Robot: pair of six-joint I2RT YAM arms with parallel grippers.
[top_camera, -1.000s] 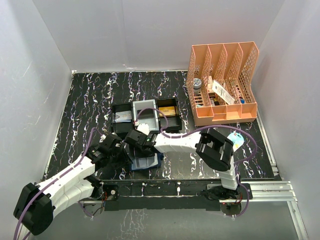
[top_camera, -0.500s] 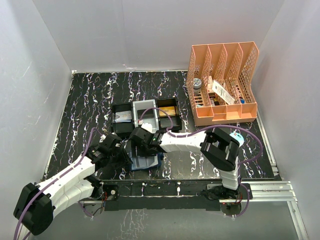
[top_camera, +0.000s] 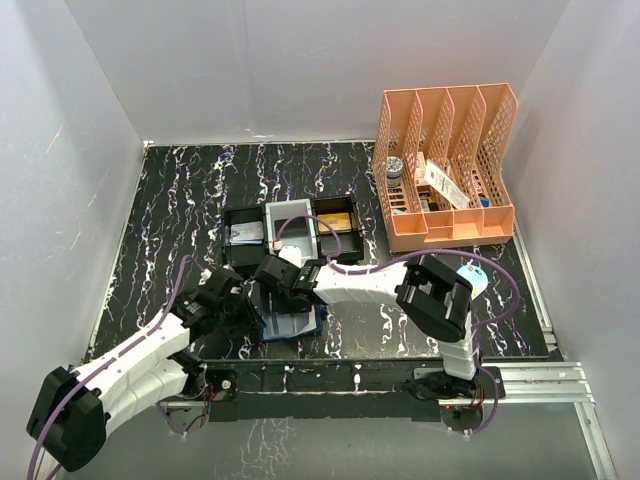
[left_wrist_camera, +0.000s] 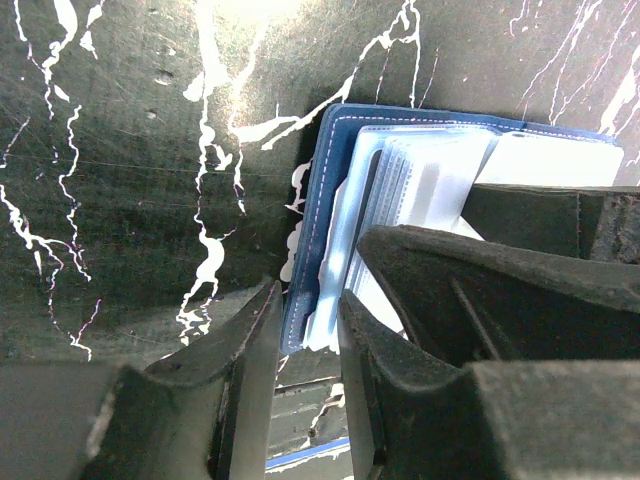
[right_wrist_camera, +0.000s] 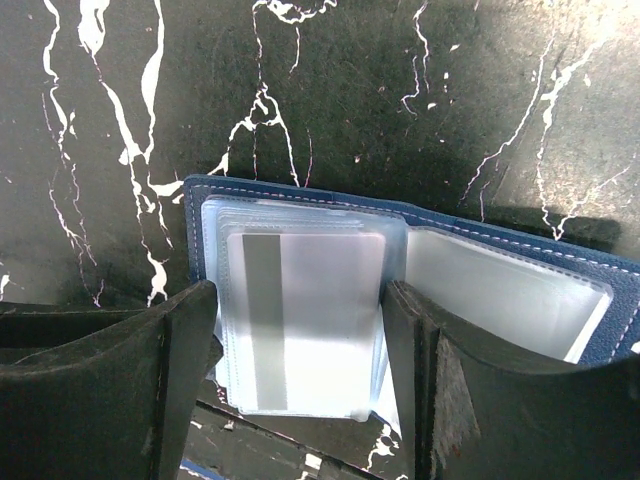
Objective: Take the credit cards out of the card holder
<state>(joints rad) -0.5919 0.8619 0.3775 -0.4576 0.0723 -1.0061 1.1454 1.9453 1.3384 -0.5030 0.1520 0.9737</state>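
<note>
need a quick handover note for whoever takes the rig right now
Left gripper: shut on the cover edge of the holder, which lies open on the table.
Right gripper: open, jaws either side of the sleeve stack, no clear grip.
Cards: one card shows in the top sleeve; what the sleeves beneath hold is hidden.
Done: holder open and pinned.
Left: pull that card out, then go through the other sleeves.
</note>
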